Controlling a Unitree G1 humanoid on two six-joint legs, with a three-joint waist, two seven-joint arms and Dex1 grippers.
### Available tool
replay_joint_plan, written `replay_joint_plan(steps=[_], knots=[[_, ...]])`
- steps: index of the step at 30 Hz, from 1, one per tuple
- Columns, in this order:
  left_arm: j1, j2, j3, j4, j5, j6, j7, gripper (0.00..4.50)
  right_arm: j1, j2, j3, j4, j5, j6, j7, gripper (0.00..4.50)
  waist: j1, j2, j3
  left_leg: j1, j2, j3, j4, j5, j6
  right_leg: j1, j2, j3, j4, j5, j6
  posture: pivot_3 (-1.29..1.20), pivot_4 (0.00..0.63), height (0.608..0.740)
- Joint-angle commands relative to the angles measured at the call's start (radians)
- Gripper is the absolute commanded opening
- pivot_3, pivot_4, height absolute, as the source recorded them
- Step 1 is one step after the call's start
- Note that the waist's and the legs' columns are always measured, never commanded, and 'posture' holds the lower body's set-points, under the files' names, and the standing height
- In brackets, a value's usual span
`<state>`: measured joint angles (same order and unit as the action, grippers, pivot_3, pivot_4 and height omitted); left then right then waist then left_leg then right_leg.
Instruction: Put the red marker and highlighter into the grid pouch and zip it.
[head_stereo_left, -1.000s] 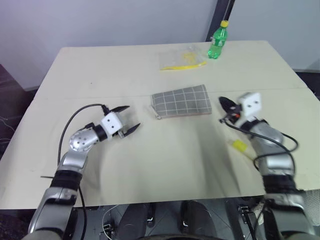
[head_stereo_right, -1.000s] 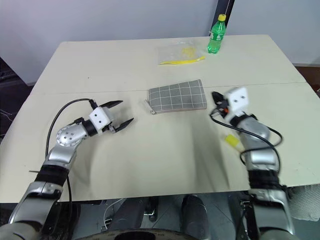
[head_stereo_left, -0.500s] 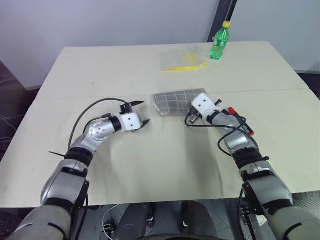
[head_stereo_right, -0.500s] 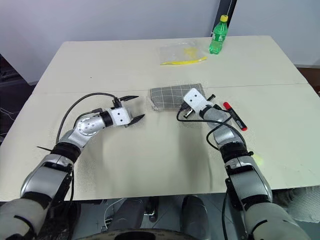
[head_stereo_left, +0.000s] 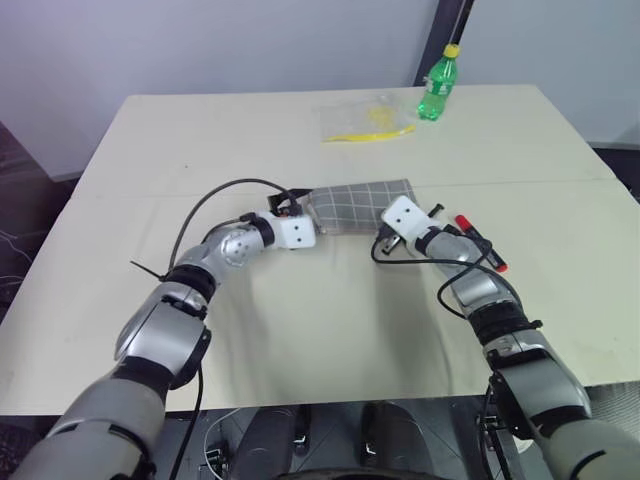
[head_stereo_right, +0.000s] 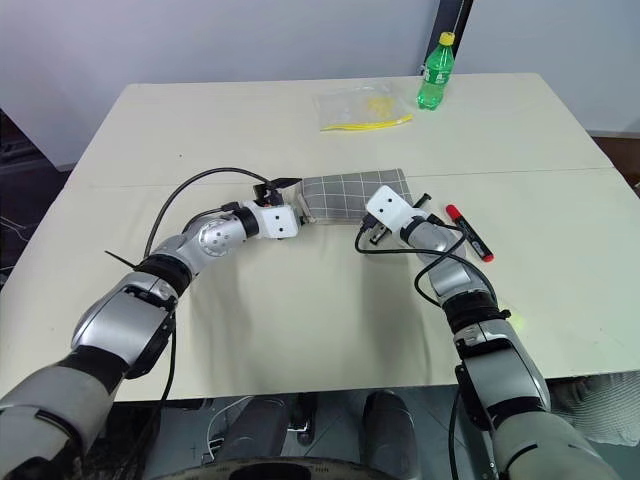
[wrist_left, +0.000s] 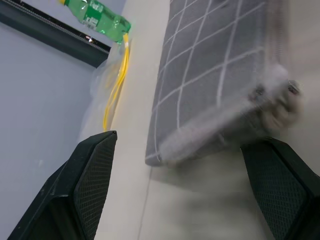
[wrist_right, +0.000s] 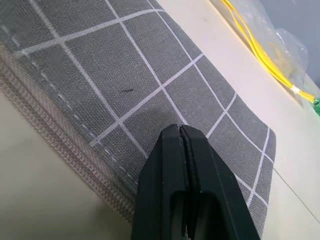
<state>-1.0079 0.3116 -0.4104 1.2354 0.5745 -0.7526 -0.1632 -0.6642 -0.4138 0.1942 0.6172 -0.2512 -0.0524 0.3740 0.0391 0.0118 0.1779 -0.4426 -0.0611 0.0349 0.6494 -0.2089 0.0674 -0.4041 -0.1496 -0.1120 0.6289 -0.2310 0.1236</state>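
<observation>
Right eye view alone catches the highlighter beside the right forearm.

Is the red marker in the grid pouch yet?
No. The red marker lies on the table, to the right of the grid pouch.

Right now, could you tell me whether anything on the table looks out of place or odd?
Mostly tidy. The grid pouch lies askew, not square to the table edge. The red marker lies loose beside it, outside the pouch. A green bottle and a clear bag sit at the far edge.
</observation>
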Motion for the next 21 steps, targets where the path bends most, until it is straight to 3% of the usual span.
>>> replay_joint_plan(steps=[1,4,6,8,13,14,21], knots=[[-0.015,-0.03,-0.034,0.04,0.029,0.031,0.007,4.07,0.032,-0.005,0.0,-0.039,0.004,0.021,0.024,0.06,0.0,0.0,0.0,0.0,0.0,0.0,0.0,0.0,0.0,0.0,0.0,0.0,0.0,0.0,0.0,0.0,0.15,0.74],[-0.02,-0.052,-0.03,0.053,0.013,0.025,-0.038,4.07,0.046,-0.007,-0.007,-0.064,0.004,0.032,0.027,0.06,0.001,0.0,0.0,0.0,0.0,0.0,0.0,0.0,-0.001,0.0,0.0,0.0,0.0,0.0,0.0,0.0,0.15,0.74],[-0.015,-0.066,-0.013,0.057,-0.016,0.022,-0.096,3.55,0.053,-0.008,-0.011,-0.08,0.004,0.038,0.026,0.0,0.0,0.0,0.0,0.0,0.0,0.0,0.0,0.0,-0.001,0.0,0.0,0.0,0.0,0.0,0.0,0.0,0.15,0.74],[-0.012,-0.07,-0.013,0.055,-0.021,0.018,-0.11,2.78,0.057,-0.009,-0.016,-0.093,0.007,0.042,0.026,0.0,0.0,-0.001,0.0,0.0,0.0,0.0,0.0,0.0,-0.001,0.0,0.0,0.0,0.0,0.0,0.0,0.0,0.15,0.74],[-0.007,-0.067,-0.017,0.045,-0.017,0.005,-0.104,0.28,0.056,-0.01,-0.022,-0.107,0.008,0.044,0.029,0.0,0.0,-0.001,0.0,0.0,0.0,0.0,0.0,-0.001,0.0,0.0,-0.001,0.0,0.0,0.0,0.0,0.0,0.15,0.74],[-0.005,-0.066,-0.018,0.043,-0.017,0.0,-0.102,0.03,0.055,-0.009,-0.02,-0.11,0.006,0.042,0.03,0.0,0.0,-0.001,0.0,0.0,0.0,0.0,0.0,-0.001,0.0,0.0,-0.001,0.0,0.0,0.0,0.0,0.0,0.15,0.74],[0.027,-0.024,-0.01,0.006,-0.04,-0.061,-0.111,0.03,0.094,-0.025,-0.049,-0.232,0.062,0.03,0.093,0.0,-0.003,-0.001,0.0,-0.001,0.0,0.0,-0.001,-0.001,0.0,-0.001,-0.001,0.0,-0.001,0.0,0.0,0.0,0.15,0.74]])
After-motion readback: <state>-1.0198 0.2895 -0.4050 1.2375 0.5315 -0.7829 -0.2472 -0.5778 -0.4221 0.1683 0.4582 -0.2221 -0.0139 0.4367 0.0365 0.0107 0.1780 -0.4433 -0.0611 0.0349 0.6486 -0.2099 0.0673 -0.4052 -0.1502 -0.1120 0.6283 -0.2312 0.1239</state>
